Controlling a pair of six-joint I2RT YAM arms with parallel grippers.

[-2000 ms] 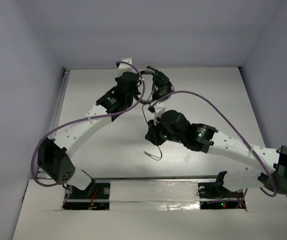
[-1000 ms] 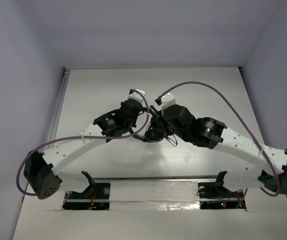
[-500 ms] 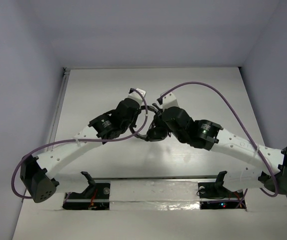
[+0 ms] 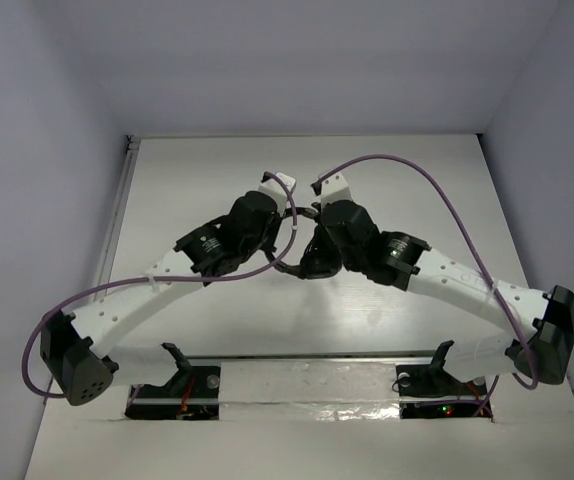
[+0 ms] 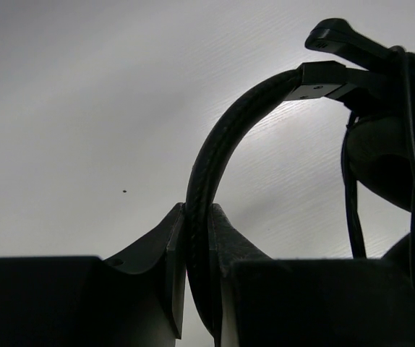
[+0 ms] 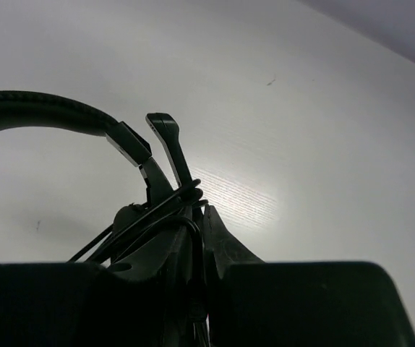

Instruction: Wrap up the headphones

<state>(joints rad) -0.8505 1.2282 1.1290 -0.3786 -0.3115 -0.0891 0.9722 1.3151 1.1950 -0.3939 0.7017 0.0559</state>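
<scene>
The black headphones hang between my two grippers over the middle of the table. My left gripper is shut on the headband, which arcs up from the jaws to the yoke and an earcup at the right. My right gripper is shut on the thin black cable, whose loops lie around the yoke just above the fingertips. The headband also shows at the upper left of the right wrist view. The cable hangs by the earcup.
Purple robot cables loop over both arms. White walls enclose the table at the left and at the back. A metal rail runs along the near edge by the arm bases.
Two seconds ago the headphones were farther back and the cable trailed on the table. Both grippers have brought them to the middle, and the right gripper has moved close to them, the cable gathered at the yoke.
</scene>
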